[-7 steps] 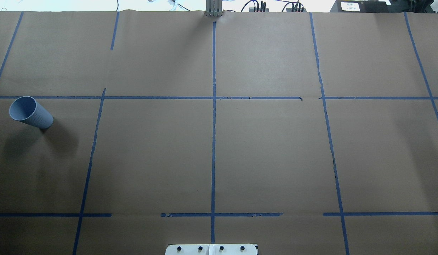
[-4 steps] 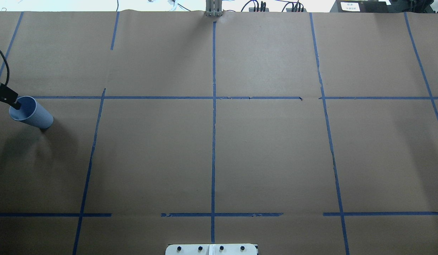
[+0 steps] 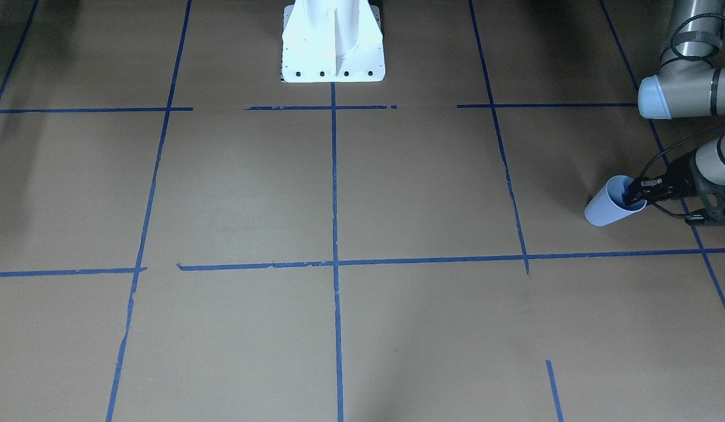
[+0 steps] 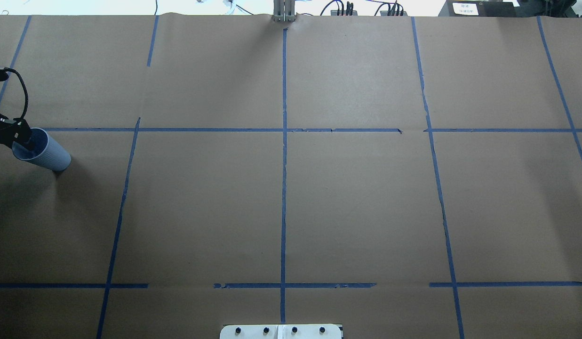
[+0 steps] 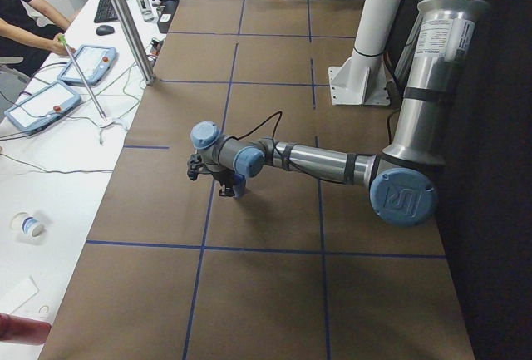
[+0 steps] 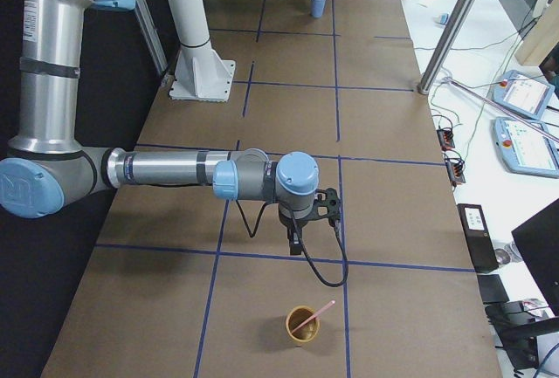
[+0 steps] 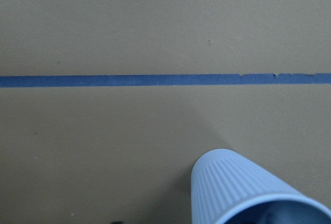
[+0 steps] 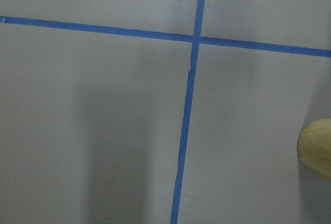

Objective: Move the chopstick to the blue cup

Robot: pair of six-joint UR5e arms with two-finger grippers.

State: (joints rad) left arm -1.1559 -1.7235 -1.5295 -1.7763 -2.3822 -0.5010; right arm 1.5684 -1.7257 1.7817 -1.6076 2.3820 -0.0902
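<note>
Chopstick and blue cup sit at opposite ends of my taped table. My left gripper hangs at the blue cup's mouth, at the overhead view's 9 o'clock edge; how wide its jaws stand I cannot tell. My right gripper, width likewise unclear, hovers at 12 o'clock from a yellow cup, where the chopstick leans toward 2 o'clock.
</note>
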